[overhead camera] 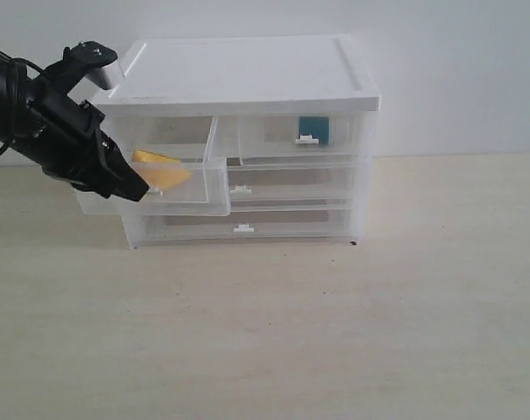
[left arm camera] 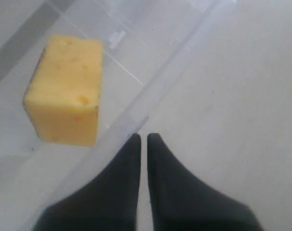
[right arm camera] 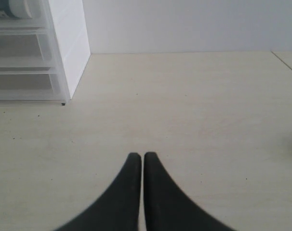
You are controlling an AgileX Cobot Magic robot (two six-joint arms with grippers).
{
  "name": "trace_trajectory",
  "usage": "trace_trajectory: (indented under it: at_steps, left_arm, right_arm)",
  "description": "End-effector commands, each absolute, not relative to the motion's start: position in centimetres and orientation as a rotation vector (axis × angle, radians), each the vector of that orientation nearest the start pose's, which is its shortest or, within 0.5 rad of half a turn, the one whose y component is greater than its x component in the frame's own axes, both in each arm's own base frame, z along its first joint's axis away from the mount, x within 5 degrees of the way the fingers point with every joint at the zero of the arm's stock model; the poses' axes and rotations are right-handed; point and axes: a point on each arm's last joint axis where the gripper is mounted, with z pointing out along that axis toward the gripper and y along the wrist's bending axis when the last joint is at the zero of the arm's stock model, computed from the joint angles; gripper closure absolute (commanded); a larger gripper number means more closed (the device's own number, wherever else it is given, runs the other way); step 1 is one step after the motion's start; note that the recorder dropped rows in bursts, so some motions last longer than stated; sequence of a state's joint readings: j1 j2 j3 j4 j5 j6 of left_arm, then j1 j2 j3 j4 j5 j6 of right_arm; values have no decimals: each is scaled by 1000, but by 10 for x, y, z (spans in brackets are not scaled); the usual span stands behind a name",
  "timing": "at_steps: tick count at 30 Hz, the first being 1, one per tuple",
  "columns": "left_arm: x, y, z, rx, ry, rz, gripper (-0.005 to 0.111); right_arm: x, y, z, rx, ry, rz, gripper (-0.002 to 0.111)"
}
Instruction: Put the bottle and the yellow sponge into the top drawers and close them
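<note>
My left gripper [overhead camera: 137, 187], pressed together, sits at the front of the open left top drawer [overhead camera: 209, 189], I guess to shove it shut. The yellow sponge [overhead camera: 163, 169] lies inside; the bottle [overhead camera: 314, 129] is in the closed right drawer [overhead camera: 267, 140]. My right gripper [right arm camera: 139, 157] is pressed together too.

Black left arm [overhead camera: 38, 122] with pale grey cap [overhead camera: 105, 73], left claw [left arm camera: 142, 137], right claw [right arm camera: 139, 156] tapered matte black
</note>
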State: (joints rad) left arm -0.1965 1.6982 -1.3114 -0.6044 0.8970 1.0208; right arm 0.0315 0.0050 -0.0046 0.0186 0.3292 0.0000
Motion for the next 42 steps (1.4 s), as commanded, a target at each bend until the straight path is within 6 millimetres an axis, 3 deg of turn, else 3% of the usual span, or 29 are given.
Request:
trace_trajectory:
  at_steps: [1,8,19,25,31,37,42]
  left_arm:
    - [352,-112,280,1013,2225,-456,102]
    - [368,-108,281,898,2151,-334,102]
    - [399,-100,259,735,2098,-154,102]
    - [404,-97,259,697,2070,-108,102]
    - [392,-102,262,756,2127,-211,102]
    - [369,-101,292,704,2173,-303,102]
    - [348,-88,321,581,2215,-222,102]
  right_arm:
    - [54,2,184,-18,1805,38,108]
    - [54,2,184,-18,1805,38,108]
    - [54,2,184,-18,1805,38,108]
    - [54,2,184,-18,1805,38,108]
    - [54,2,184,-18,1805,38,108]
    - [54,2,184,-18,1805,38,108]
    - [54,2,184,-18,1805,38,108]
